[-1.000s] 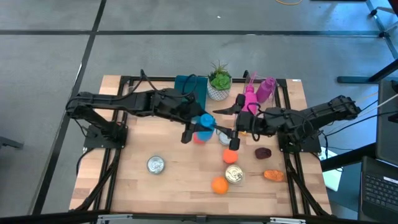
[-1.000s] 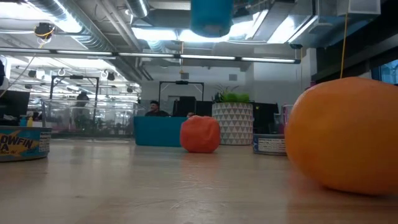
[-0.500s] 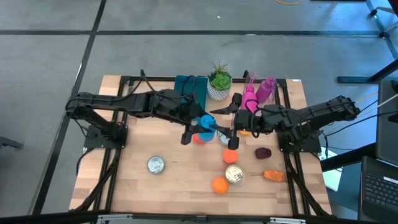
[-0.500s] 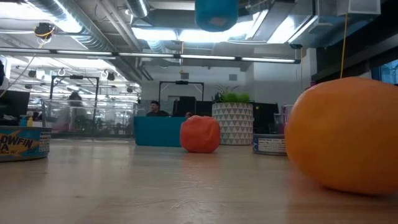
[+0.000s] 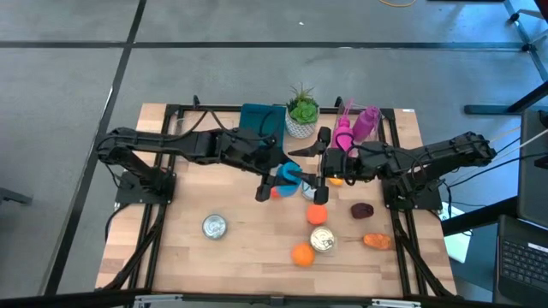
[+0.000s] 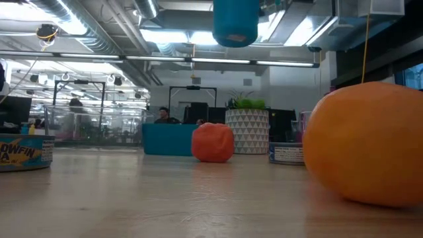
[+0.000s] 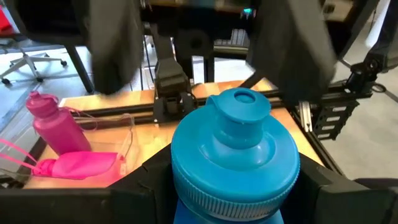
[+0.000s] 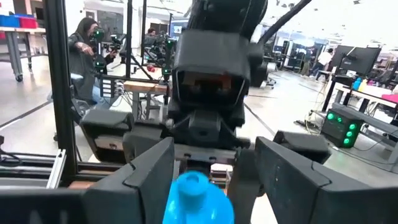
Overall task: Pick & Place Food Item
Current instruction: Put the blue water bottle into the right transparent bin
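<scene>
Left tabletop (image 5: 197, 257) open — can (image 5: 214, 226) (lone)

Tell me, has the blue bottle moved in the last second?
Yes. In the high view the blue bottle, held by the left gripper, has shifted right, away from the teal box. In the low view it has drifted right, toward the plant pot.

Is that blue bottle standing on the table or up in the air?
Up in the air: the blue bottle hangs high above the table, held in the left claw.

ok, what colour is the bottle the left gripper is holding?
Blue. The bottle and its cap show best in the left wrist view, clamped in the left gripper.
</scene>
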{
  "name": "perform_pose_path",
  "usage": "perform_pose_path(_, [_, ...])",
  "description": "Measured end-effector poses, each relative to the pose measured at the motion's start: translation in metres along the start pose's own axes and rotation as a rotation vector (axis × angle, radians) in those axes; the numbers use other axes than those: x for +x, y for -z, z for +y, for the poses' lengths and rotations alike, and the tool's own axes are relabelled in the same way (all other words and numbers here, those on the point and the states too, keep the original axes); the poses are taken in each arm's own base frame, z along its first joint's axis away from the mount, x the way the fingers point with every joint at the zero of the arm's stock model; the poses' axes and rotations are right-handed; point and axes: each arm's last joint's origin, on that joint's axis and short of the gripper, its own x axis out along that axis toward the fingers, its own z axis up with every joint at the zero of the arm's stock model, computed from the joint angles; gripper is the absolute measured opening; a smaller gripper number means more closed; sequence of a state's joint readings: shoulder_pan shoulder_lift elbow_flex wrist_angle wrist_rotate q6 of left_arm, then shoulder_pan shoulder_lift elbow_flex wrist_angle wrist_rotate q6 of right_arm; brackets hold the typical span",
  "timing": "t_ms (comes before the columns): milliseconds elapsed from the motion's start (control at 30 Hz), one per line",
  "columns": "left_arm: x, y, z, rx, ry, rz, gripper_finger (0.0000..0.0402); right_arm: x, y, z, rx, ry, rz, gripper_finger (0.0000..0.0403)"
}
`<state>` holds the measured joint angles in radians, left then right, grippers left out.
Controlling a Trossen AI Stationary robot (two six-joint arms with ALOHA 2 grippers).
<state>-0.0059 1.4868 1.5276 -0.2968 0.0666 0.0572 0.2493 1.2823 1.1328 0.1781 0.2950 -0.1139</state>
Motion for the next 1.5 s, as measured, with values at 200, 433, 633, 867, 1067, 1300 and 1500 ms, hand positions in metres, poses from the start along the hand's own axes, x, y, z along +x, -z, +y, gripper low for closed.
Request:
perform_pose_path(200, [-0.0001,-0.0048,-0.0001,0.003,0.009,-0.050,0.0191,-0.0001,0.0006,0.0001,0.000,-0.001,0.007,0.0204])
perform_pose_path(433, [-0.0001,-0.0046,-0.0001,0.006,0.010,-0.048,0.0191,0.0010,0.0023,0.0007,0.005,-0.002,0.018,0.0194])
perform_pose_path(633, [0.0003,-0.0041,-0.0001,0.014,0.010,-0.046,0.0191,0.0011,0.0042,0.0009,0.014,-0.005,0.036,0.0179])
perform_pose_path(867, [0.0005,-0.0040,-0.0001,0.022,0.009,-0.046,0.0191,0.0011,0.0055,0.0011,0.013,-0.006,0.050,0.0134])
perform_pose_path(1067, [0.0006,-0.0041,-0.0026,0.054,0.012,-0.046,0.0191,0.0011,0.0061,0.0020,0.009,-0.009,0.054,0.0084])
perform_pose_path(1300, [0.0008,-0.0025,-0.0039,0.077,-0.018,-0.026,0.0211,0.0015,0.0071,0.0022,0.006,-0.009,0.061,0.0070])
perform_pose_path(1500, [-0.0036,-0.0058,-0.0042,0.085,-0.021,-0.041,0.0226,0.0019,0.0091,0.0024,0.005,-0.007,0.074,0.0077])
